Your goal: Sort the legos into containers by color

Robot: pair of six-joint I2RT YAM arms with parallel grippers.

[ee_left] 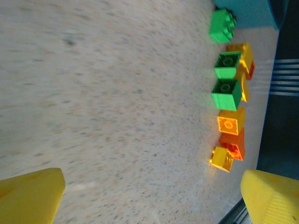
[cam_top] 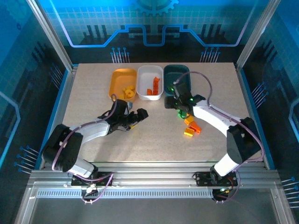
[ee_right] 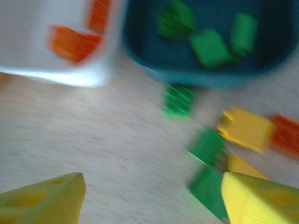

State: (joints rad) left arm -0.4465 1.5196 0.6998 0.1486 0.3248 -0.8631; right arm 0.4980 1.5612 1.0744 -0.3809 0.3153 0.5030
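3 trays [cam_top: 120,79], 3 loose green bricks [ee_left: 226,93]

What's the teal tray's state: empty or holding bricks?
Holding bricks. The right wrist view shows several green bricks lying inside the teal tray.

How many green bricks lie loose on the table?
3. One green brick just beside the teal tray; two more farther along, among yellow and orange bricks. More may hide under others.

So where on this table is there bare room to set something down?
Bare table left of the orange-yellow tray, right of the dark teal tray, and along the near edge, mid-table. Crowded in front of that teal tray, where loose bricks cluster.
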